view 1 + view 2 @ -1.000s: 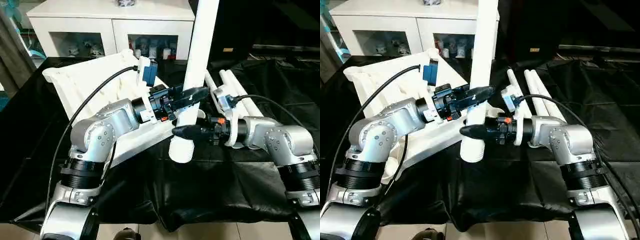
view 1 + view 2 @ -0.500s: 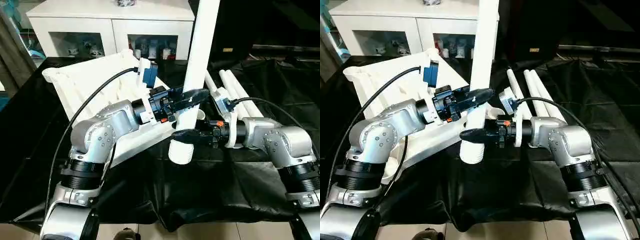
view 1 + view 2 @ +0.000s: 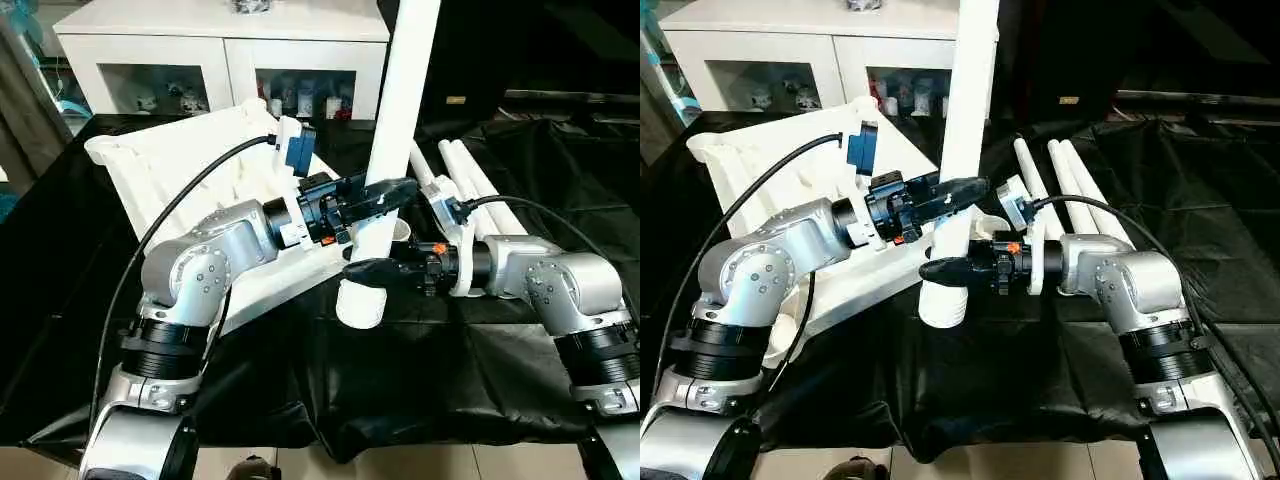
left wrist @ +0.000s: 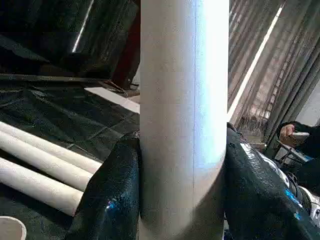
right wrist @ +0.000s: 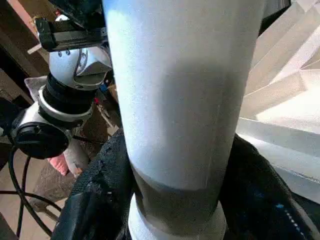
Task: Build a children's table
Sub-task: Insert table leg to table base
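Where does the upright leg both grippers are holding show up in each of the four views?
Left eye view: upright leg just right of centre, running off the top.
Right eye view: at centre.
Left wrist view: between the left gripper's fingers.
Right wrist view: between the right gripper's fingers.
Shared landmark: the spare legs lying on the black cloth, also in the left wrist view.

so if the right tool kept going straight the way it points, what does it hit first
The right tool already grips the upright table leg near its flared end, so the leg blocks it. Past the leg, its line runs toward the upturned tabletop, probably the left forearm first; depth is unclear.
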Robot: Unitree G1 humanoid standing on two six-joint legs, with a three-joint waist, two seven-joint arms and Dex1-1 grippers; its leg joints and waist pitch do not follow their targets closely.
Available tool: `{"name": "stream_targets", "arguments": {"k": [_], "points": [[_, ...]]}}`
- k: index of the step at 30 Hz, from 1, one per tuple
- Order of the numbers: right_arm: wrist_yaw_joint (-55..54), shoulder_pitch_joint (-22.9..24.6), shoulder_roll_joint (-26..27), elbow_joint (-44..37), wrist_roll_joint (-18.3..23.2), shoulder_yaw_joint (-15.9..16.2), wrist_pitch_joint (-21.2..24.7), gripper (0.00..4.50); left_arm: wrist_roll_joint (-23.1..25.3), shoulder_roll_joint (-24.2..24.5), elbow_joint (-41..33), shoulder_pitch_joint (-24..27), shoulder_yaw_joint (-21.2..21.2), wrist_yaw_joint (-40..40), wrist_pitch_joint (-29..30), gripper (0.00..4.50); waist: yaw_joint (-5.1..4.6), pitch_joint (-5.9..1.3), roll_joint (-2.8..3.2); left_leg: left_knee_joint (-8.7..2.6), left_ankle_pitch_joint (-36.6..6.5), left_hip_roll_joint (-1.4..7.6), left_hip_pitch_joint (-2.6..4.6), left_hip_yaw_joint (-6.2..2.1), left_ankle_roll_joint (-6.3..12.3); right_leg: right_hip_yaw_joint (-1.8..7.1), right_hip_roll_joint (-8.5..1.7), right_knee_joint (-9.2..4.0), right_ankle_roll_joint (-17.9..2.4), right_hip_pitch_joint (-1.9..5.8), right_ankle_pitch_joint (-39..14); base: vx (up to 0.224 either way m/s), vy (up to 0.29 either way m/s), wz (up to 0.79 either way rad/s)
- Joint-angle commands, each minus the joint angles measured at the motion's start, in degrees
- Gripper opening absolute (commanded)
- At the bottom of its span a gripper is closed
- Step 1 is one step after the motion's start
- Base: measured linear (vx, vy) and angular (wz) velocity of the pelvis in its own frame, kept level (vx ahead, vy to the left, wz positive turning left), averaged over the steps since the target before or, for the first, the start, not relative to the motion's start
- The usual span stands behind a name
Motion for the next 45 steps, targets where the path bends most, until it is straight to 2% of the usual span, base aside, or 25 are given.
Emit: {"name": "stream_targets", "arguments": {"k": [1,4,7,12,16,19,20,22,24,26,28,29,31,33,34,35,36,37,38,39,41,42,43,44,45], "points": [[-0.3,0.4,-0.1,0.7,0.0,-0.7,-0.3,1.95,-0.4,0.2,-2.1,-0.3,-0.5,-1.1,0.1,1.88,-0.15,-4.82,-1.09,-3.41,-6.4,2.16,1.67,-0.56,1.99,2.45,-3.79,-4.16,-13.2,2.4,-1.8,0.0,0.0,0.0],[-0.9,0.3,0.1,1.1,-0.2,-1.0,-0.6,1.94,-0.2,0.3,-2.0,-0.2,-0.4,-0.9,-0.2,1.88,-0.14,-4.83,-0.95,-3.39,-6.5,2.15,1.66,-0.57,1.89,2.46,-3.78,-4.18,-13.2,2.39,-1.7,0.0,0.0,0.0],[-1.5,0.5,0.4,0.8,0.2,-1.7,-0.4,1.93,-0.7,-0.3,-1.0,-0.5,1.1,1.1,0.3,2.58,-0.15,-4.86,-0.89,-3.42,-6.8,2.17,1.73,-0.6,1.73,2.42,-3.74,-4.14,-13.3,2.4,-1.5,0.0,0.0,0.0],[-3.6,1.6,1.3,-0.3,1.2,-4.2,-1.3,1.93,0.4,-1.4,-0.9,1.1,3.1,3.3,-3.5,2.97,-0.1,-4.9,-0.82,-3.37,-6.5,2.16,1.63,-0.61,1.85,2.46,-3.81,-4.2,-13.5,2.51,-0.4,0.0,0.0,0.0],[-5.0,2.9,1.7,-2.9,3.4,-6.8,-0.6,1.91,-2.5,-1.5,-2.9,3.7,4.7,1.9,-2.9,2.99,-0.2,-4.98,-0.75,-3.38,-6.6,2.17,1.68,-0.62,1.74,2.41,-3.83,-4.08,-13.5,2.58,-0.1,0.0,0.0,0.0],[-5.6,5.1,1.2,-6.4,5.2,-8.4,0.6,1.91,-2.6,-0.8,-4.7,7.0,4.8,0.7,-3.6,2.99,-0.22,-5.01,-0.31,-3.41,-6.6,2.3,1.75,-0.71,1.94,2.45,-3.67,-4.04,-13.2,2.5,0.0,0.0,0.0,0.0],[-6.2,6.6,0.7,-8.5,5.7,-9.1,0.9,1.91,-2.4,-0.2,-5.4,8.8,5.4,0.7,-3.9,2.99,-0.33,-4.89,0.23,-3.47,-7.8,2.2,1.85,-0.7,1.77,2.44,-3.58,-4.25,-12.7,2.29,-1.4,0.0,0.0,0.0],[-8.4,8.3,0.5,-10.7,5.0,-10.5,-0.3,1.91,-1.1,0.4,-5.5,10.6,6.9,3.1,-5.3,2.99,-0.47,-4.69,0.07,-3.7,-9.4,2.27,1.89,-0.73,0.91,2.53,-3.6,-4.66,-12.1,2.35,-3.2,0.0,0.0,0.0],[-13.6,9.6,1.1,-12.0,1.6,-11.8,-3.9,1.91,3.2,1.0,-5.0,12.0,8.6,7.8,-8.9,2.99,-0.68,-4.55,0.15,-4.0,-11.2,2.4,1.99,-0.84,-0.29,2.55,-3.55,-4.97,-11.1,2.2,-5.2,0.0,0.0,0.0],[-20.8,10.7,1.4,-12.6,-4.5,-11.6,-7.3,1.91,11.3,3.0,-4.6,13.3,7.7,14.6,-11.9,2.99,-1.0,-4.5,0.11,-4.22,-13.0,2.24,2.2,-0.96,-1.92,2.53,-3.51,-5.26,-9.3,2.11,-8.4,0.0,0.0,0.0],[-32.6,13.5,3.6,-14.5,-11.6,-11.7,-8.6,1.91,22.1,4.8,-6.8,16.7,6.9,24.2,-16.6,2.99,-1.33,-4.11,-0.71,-4.65,-14.8,2.37,2.29,-1.06,-2.94,2.59,-3.45,-5.66,-7.3,1.86,-12.3,0.0,0.0,0.0],[-35.0,14.2,4.1,-15.2,-13.0,-11.6,-8.5,1.91,24.0,4.8,-7.7,17.5,7.0,26.0,-17.7,2.99,-1.73,-4.08,-0.45,-4.79,-14.8,2.29,2.25,-1.08,-3.53,2.63,-3.47,-5.7,-6.1,1.85,-13.5,0.0,0.0,0.0],[-38.3,16.4,6.1,-17.4,-14.1,-12.5,-9.8,1.91,27.0,4.5,-10.7,19.6,7.3,30.6,-16.5,2.99,-1.95,-4.33,-0.39,-4.75,-14.3,2.3,2.25,-1.12,-3.32,2.68,-3.54,-5.68,-6.1,1.79,-12.4,0.0,0.0,0.0],[-44.0,19.0,8.8,-20.4,-18.0,-13.0,-15.7,1.91,29.7,3.7,-14.3,23.4,7.7,33.9,-17.5,2.99,-2.03,-4.39,0.28,-4.7,-13.9,2.21,1.96,-1.19,-2.42,2.61,-3.47,-5.45,-6.9,1.63,-9.8,0.0,0.0,0.0],[-48.9,19.7,10.5,-21.4,-21.0,-13.5,-18.8,1.91,31.0,2.7,-15.6,25.7,8.4,36.0,-18.6,2.99,-2.11,-4.31,0.34,-4.71,-14.1,2.29,1.92,-1.16,-2.48,2.67,-3.45,-5.62,-6.9,1.44,-9.7,0.0,0.0,0.0],[-52.0,20.3,11.7,-22.1,-22.4,-14.0,-20.0,1.91,31.6,2.0,-16.4,27.3,9.0,37.2,-19.4,2.99,-2.47,-4.25,-0.08,-4.76,-14.2,2.16,1.79,-1.07,-2.58,2.59,-3.3,-5.64,-7.0,1.49,-9.6,0.0,0.0,0.0],[-52.6,20.4,11.9,-22.2,-22.6,-14.2,-20.3,1.91,31.8,1.8,-16.5,27.6,9.1,37.4,-19.6,2.99,-2.36,-4.27,0.97,-4.72,-14.5,2.09,1.86,-1.23,-2.95,2.59,-3.38,-5.46,-7.0,1.43,-9.9,0.0,0.0,0.0],[-53.4,21.0,12.3,-22.5,-23.3,-14.3,-21.5,1.91,32.4,1.6,-16.5,28.4,9.0,38.1,-20.1,2.99,-2.81,-4.04,0.49,-4.78,-16.8,1.94,2.07,-1.02,-2.85,2.66,-3.17,-6.01,-6.4,1.22,-12.3,0.0,0.0,0.0],[-55.9,23.6,13.2,-23.2,-26.0,-14.2,-26.7,1.91,34.8,0.9,-16.4,31.5,8.1,40.4,-22.2,2.99,-2.86,-3.96,1.01,-4.82,-18.7,2.04,2.3,-1.1,-2.96,2.79,-3.21,-6.42,-5.7,0.94,-14.1,0.0,0.0,0.0],[-57.2,24.8,13.6,-23.6,-26.9,-14.0,-27.4,1.91,36.2,0.7,-16.3,32.5,7.3,41.5,-23.4,2.99,-2.87,-3.86,1.31,-4.95,-19.9,1.95,2.26,-1.2,-3.02,2.74,-3.15,-6.56,-4.8,0.98,-15.2,0.0,0.0,0.0],[-60.8,27.3,15.9,-24.0,-26.9,-15.0,-26.0,1.91,37.5,-1.1,-16.2,33.5,6.3,44.2,-24.4,2.99,-3.14,-3.99,1.09,-5.19,-19.7,2.06,2.27,-1.38,-2.99,2.69,-2.75,-6.45,-4.5,1.06,-13.5,0.0,0.0,0.0],[-61.1,27.9,16.5,-24.1,-26.4,-15.2,-25.1,1.91,37.8,-1.6,-16.2,33.2,6.1,44.9,-24.4,2.99,-3.32,-3.93,1.22,-5.36,-20.7,2.25,2.57,-1.6,-3.59,2.5,-2.23,-6.38,-4.7,0.86,-13.3,0.0,0.0,0.0],[-60.7,28.5,16.9,-24.2,-25.8,-14.9,-24.5,1.91,38.2,-1.9,-16.0,32.8,5.8,45.5,-24.3,2.99,-3.82,-3.96,1.78,-5.84,-24.0,3.12,3.2,-2.66,-5.28,1.76,-0.93,-6.22,-5.1,0.89,-11.6,0.0,0.0,0.0],[-59.1,29.5,17.0,-24.3,-25.4,-13.7,-24.5,1.91,38.8,-1.9,-15.7,32.1,5.4,45.5,-24.4,2.99,-4.56,-3.89,2.11,-7.26,-26.9,5.69,4.07,-4.72,-5.53,0.66,0.32,-5.33,-6.1,0.95,-7.8,0.0,0.0,0.0],[-58.8,29.7,16.9,-24.3,-25.3,-13.4,-24.6,1.91,38.8,-2.0,-15.6,31.9,5.4,45.5,-24.6,2.99,-5.32,-3.93,3.07,-9.36,-27.9,9.66,4.32,-7.08,-3.73,0.0,-0.02,-2.8,-6.9,0.94,-4.0,0.0,0.0,0.0]]}}
